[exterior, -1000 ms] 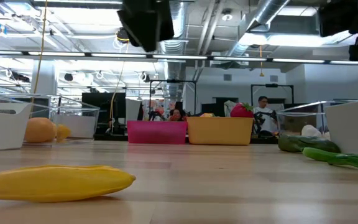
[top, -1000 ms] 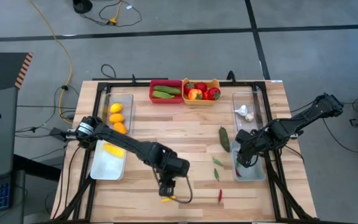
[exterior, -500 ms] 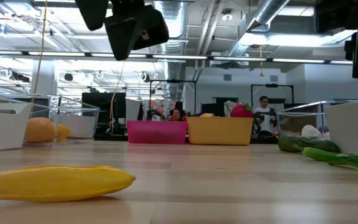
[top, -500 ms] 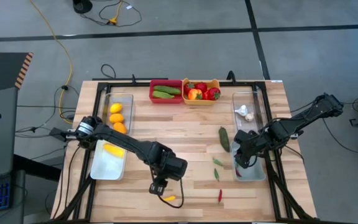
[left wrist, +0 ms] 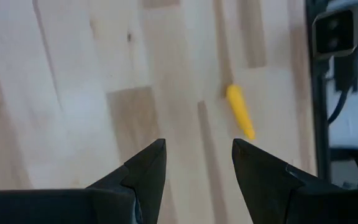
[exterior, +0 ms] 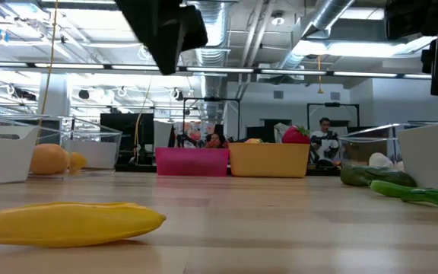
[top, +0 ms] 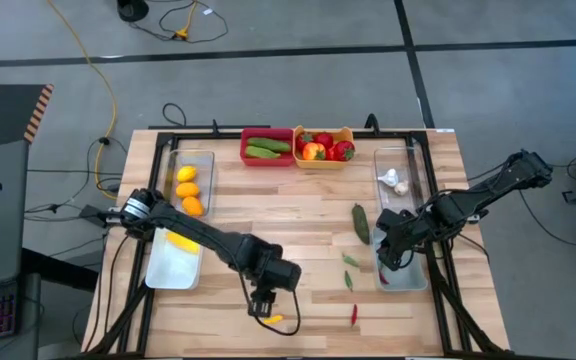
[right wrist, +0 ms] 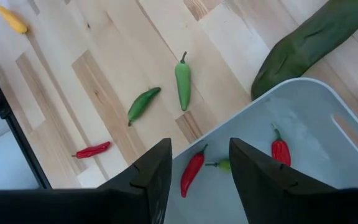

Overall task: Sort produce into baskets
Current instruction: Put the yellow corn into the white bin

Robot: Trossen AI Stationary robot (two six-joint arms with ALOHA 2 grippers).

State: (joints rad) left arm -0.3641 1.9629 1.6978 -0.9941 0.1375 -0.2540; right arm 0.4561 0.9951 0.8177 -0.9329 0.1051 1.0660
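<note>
A small yellow chili (top: 276, 319) lies on its side on the wood table near the front edge; it also shows in the low view (exterior: 67, 223) and the left wrist view (left wrist: 240, 112). My left gripper (top: 263, 306) hangs open and empty just above and beside it (left wrist: 197, 146). My right gripper (top: 386, 260) hangs open and empty (right wrist: 199, 146) over the right white tray (top: 415, 280), which holds two red chilies (right wrist: 192, 173) and a small green piece. On the table lie two green chilies (right wrist: 183, 81), a red chili (top: 354, 314) and a large dark green pepper (top: 360, 222).
At the back stand a red bin (top: 267, 146) with green cucumbers and an orange-yellow bin (top: 325, 147) with red pieces. A clear tub (top: 190, 180) holds orange and yellow fruit, another (top: 396, 178) garlic. The left white tray (top: 168, 268) holds a yellow piece. A black frame rims the table.
My left gripper has swung a little toward the table's left edge and then back, staying above the table near the yellow chili. The chili has not moved.
</note>
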